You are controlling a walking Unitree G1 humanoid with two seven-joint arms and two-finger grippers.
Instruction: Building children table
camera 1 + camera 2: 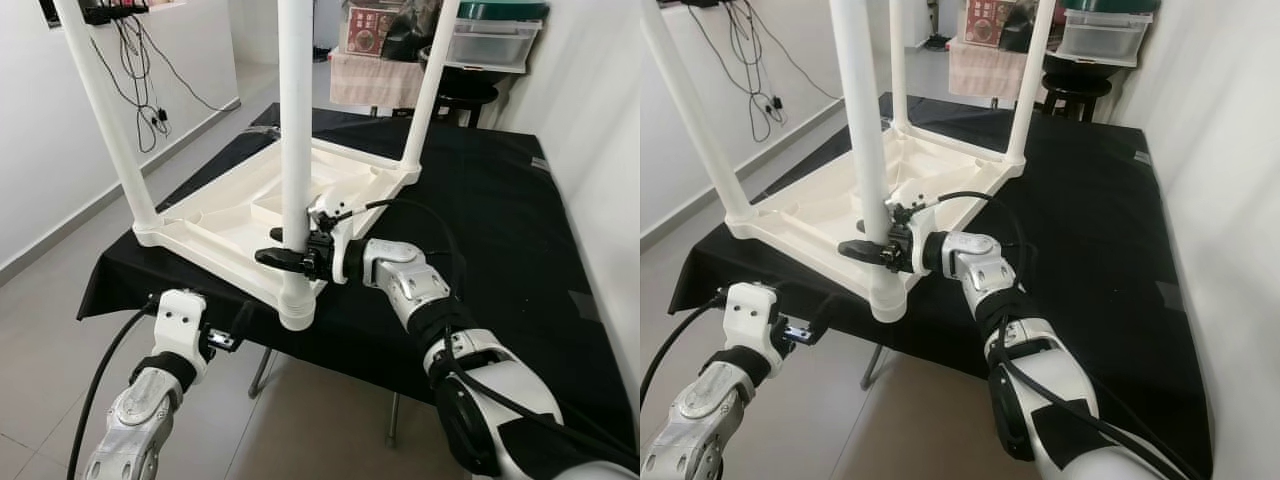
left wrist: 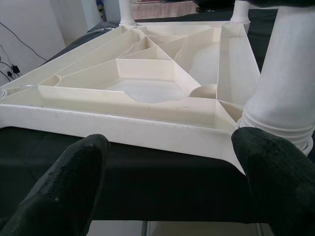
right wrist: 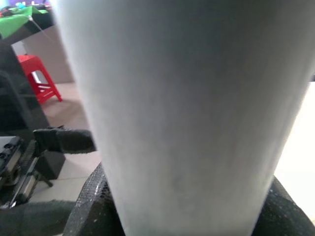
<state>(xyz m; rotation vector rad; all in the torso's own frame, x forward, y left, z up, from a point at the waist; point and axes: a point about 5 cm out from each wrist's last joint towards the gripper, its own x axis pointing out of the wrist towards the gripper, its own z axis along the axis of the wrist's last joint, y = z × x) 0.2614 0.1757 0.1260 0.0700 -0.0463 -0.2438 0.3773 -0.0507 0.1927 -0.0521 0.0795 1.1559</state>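
White table leg (image 1: 295, 120) stands upright, right tool (image 1: 283, 258) apparently clamping it.

Your background inventory: black-draped surface (image 1: 500, 190), wall cables (image 1: 140, 70), clear storage bin (image 1: 492, 40), dark stool (image 1: 462, 95), red stool (image 3: 42, 78).

The right arm reaches forward and leftward, wrist level, its right gripper (image 1: 285, 257) clamped with black fingers on either side of a white post. The left gripper (image 2: 167, 172) points forward, low, fingers spread apart.
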